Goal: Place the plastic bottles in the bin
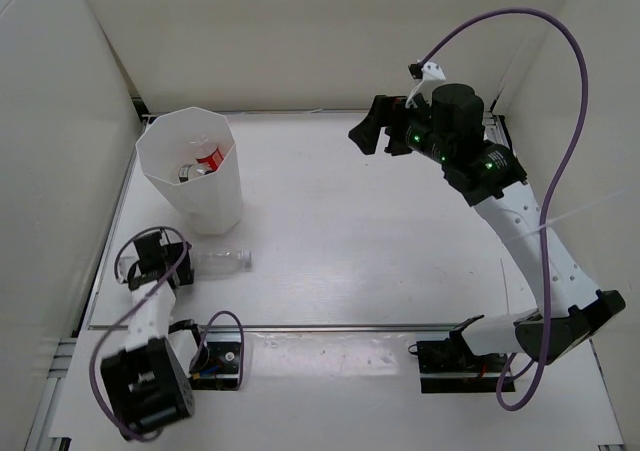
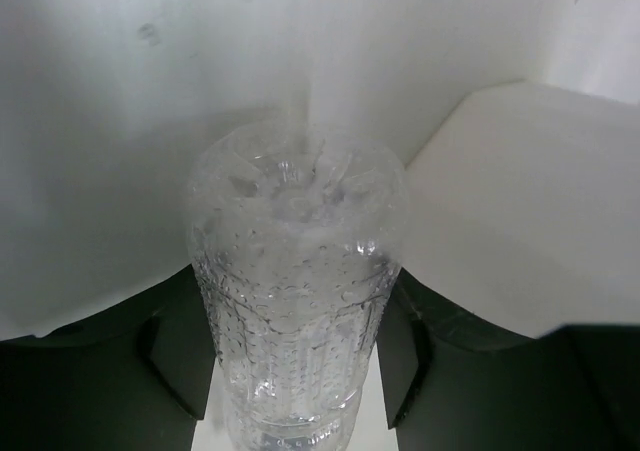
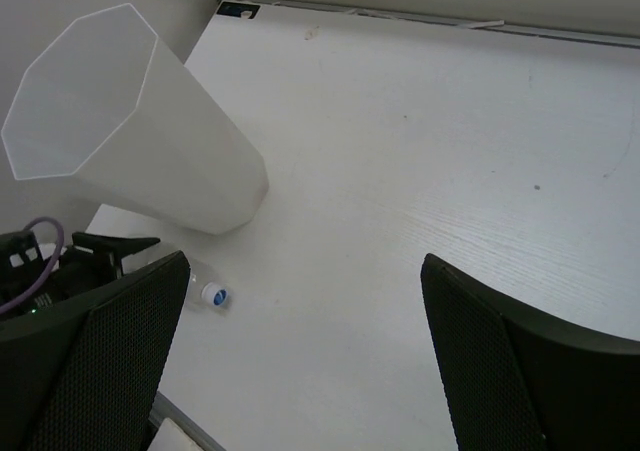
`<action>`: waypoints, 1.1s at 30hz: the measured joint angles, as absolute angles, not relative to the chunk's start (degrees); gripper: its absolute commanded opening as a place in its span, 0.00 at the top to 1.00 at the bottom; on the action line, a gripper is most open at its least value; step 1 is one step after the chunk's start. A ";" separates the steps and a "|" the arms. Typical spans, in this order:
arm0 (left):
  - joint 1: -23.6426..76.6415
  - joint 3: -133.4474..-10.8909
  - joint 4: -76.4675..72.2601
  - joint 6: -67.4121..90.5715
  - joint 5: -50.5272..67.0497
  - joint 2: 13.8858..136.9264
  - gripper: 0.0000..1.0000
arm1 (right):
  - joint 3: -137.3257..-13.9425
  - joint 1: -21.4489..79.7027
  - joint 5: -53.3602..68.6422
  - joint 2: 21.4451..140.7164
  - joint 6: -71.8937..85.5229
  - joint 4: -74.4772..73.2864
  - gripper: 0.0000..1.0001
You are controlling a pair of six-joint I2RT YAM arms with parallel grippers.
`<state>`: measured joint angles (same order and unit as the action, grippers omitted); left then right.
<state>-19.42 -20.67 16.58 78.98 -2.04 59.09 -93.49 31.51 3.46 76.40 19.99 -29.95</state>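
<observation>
The bin point(image 1: 216, 207) stands at the back left, with a red-labelled bottle point(image 1: 208, 159) and another bottle point(image 1: 187, 174) inside. A clear plastic bottle point(image 1: 222, 260) lies on the table just in front of it, white cap to the right. My left gripper point(image 1: 170, 261) is at its cap-less end. In the left wrist view the bottle point(image 2: 295, 271) fills the gap between my fingers point(image 2: 170, 361), which lie against both its sides. My right gripper point(image 1: 372, 131) is raised at the back right, open and empty. The right wrist view shows the bin point(image 3: 150, 151) and the bottle's cap point(image 3: 213, 295).
White walls close the table on the left, back and right. A metal rail point(image 1: 330, 326) runs along the near edge, with the arm bases point(image 1: 455, 361) in front of it. A purple cable point(image 1: 560, 61) loops above the right arm.
</observation>
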 measured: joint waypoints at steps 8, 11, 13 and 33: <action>-22.76 -20.95 36.51 74.98 1.28 31.11 0.57 | -92.82 31.07 4.73 76.53 22.59 -30.15 0.00; -22.68 -31.88 45.95 72.07 1.17 30.13 0.57 | -92.05 30.85 4.89 76.49 23.38 -30.04 0.00; -22.65 -40.40 49.12 70.13 0.69 29.91 0.55 | -90.96 30.85 4.97 76.49 23.73 -30.17 0.00; -12.86 -96.57 38.65 43.13 -11.03 76.01 0.00 | -88.62 30.74 6.74 80.68 27.73 -29.67 0.00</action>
<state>-12.86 -96.57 38.65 43.13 -11.03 76.01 -88.62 30.74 6.74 80.68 27.73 -29.67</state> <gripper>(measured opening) 0.929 0.998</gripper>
